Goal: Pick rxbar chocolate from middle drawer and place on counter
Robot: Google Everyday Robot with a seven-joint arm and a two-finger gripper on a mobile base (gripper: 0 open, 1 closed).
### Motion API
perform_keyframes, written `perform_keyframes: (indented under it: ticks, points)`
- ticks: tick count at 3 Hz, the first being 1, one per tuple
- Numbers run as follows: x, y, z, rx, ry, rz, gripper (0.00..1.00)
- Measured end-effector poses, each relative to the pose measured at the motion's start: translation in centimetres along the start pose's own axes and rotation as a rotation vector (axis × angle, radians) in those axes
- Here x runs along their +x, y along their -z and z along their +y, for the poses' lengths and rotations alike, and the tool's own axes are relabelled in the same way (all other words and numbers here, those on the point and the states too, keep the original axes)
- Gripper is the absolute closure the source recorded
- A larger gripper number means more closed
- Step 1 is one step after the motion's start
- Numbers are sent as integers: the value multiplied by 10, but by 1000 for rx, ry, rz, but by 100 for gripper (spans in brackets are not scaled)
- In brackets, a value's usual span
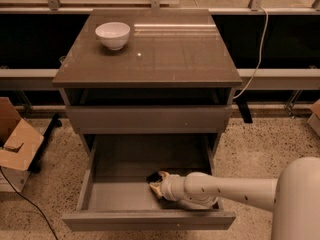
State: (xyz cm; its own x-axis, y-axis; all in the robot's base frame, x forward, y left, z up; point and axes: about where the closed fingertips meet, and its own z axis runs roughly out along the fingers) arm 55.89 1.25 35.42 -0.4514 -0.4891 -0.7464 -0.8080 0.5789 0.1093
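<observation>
Gripper (157,183) inside middle drawer (115,196), rxbar chocolate (152,176) at its tip, grasp unclear

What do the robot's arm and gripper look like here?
The arm is a smooth cream-white cylinder with small dark dots and a ribbed collar at the wrist. The gripper, inside the wide shallow grey-brown middle drawer, looks tan.

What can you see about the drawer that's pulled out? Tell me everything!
The middle drawer is pulled far out, below another drawer front. It is wide and shallow, grey-brown, with a plain front without a handle and a smooth grey floor. The robot's pale arm reaches in from the right. The gripper sits low over the floor near the middle, with something dark at its tip that I cannot identify.
</observation>
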Motion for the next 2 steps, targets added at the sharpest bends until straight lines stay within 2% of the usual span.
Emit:
perform_keyframes:
  ticks: [1,2]
  points:
    - [0,0,0,0,0,0,100]
    - [0,0,0,0,0,0,82]
